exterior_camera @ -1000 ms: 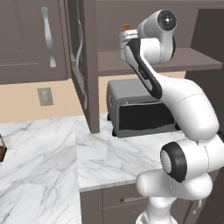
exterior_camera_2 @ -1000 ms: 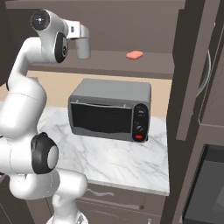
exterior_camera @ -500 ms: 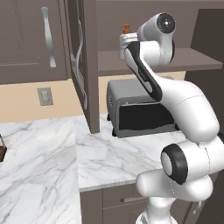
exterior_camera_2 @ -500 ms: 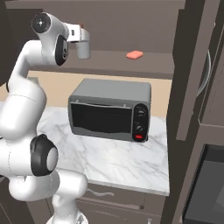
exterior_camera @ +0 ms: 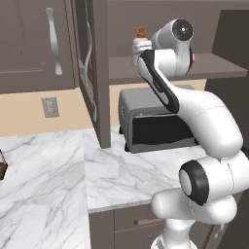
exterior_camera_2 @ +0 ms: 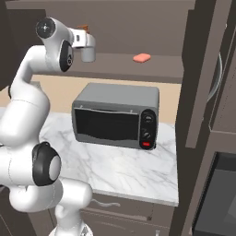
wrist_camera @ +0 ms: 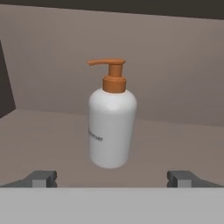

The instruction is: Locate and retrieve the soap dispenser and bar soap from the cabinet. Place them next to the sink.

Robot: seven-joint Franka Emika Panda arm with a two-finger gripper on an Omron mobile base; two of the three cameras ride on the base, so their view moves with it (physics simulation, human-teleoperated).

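soap dispenser (exterior_camera: 140, 35): from the left base, the orange pump and the top of the white body show just above the gripper, beside the wrist.
gripper (wrist_camera: 112, 178): only the two fingertips (wrist_camera: 41, 178) rise at the bottom edge of the hand view, wide apart.
cabinet (exterior_camera: 95, 73): cut off by the top edge.
sink: cannot tell.

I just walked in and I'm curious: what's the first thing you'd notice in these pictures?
The big white robot arm reaching up into the cabinet, with its open gripper aimed at the soap dispenser, a white bottle with an orange pump standing upright on the shelf. Farther along that shelf lies the little pink bar soap, and below it a grey toaster oven sits on the marble counter.
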